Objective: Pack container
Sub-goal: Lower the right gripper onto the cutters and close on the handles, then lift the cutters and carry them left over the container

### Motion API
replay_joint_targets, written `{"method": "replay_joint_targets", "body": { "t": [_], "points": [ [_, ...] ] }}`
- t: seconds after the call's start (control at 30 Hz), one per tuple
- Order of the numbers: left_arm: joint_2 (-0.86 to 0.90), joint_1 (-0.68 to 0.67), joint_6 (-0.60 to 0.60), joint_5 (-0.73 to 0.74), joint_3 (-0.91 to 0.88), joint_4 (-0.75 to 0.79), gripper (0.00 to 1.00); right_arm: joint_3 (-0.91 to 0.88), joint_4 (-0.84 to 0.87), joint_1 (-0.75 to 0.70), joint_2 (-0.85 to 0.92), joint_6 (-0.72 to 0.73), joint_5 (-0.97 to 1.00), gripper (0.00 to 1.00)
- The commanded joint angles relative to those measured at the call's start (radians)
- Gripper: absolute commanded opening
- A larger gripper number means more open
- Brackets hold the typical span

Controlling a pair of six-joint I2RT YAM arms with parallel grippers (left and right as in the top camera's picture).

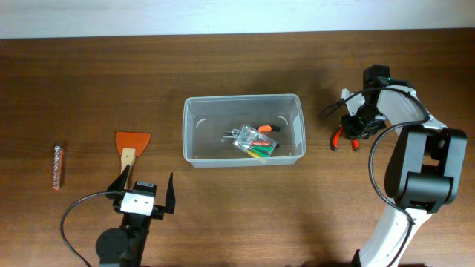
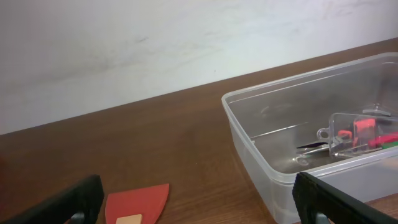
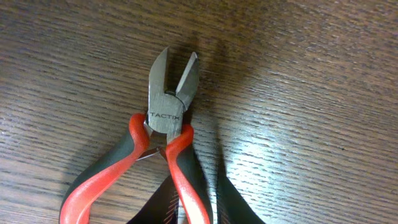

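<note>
Left jaws: spread fully wide, holding nothing, well above the desk [image 1: 89, 81].
Container [image 1: 208, 122]: clear tub, sits on the desk ahead and to the right of left jaws, well to the left of right jaws; holds a small clear case [image 1: 254, 142] of yellow, green and red bits.
Scraper [image 1: 132, 142], orange blade: lies just ahead of left jaws.
Right jaws: narrowed either side of one red handle of side cutters [image 3: 166, 115], flat on the desk; gripped or merely flanked, cannot tell.
Small ridged stick [image 1: 58, 165]: far left of left jaws.
</note>
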Motion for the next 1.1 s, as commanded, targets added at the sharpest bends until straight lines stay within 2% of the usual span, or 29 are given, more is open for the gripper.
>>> {"method": "replay_joint_targets", "body": {
  "t": [0.0,0.23,0.5,0.93,1.07],
  "points": [
    [-0.005,-0.003,0.012,-0.004,-0.005,0.0,0.99,-0.017,0.003,0.005,0.014,0.008,-0.021,0.18],
    [-0.005,-0.003,0.012,-0.004,-0.005,0.0,0.99,-0.016,0.005,0.005,0.014,0.008,-0.044,0.16],
    [-0.005,-0.003,0.012,-0.004,-0.005,0.0,0.99,-0.004,0.005,0.005,0.014,0.036,-0.043,0.06],
    [-0.005,-0.003,0.012,-0.004,-0.005,0.0,0.99,0.09,-0.033,0.005,0.014,0.065,-0.043,0.04],
    [-0.005,-0.003,0.012,-0.004,-0.005,0.0,0.99,0.184,-0.1,0.005,0.014,0.069,-0.043,0.04]
  ]
}}
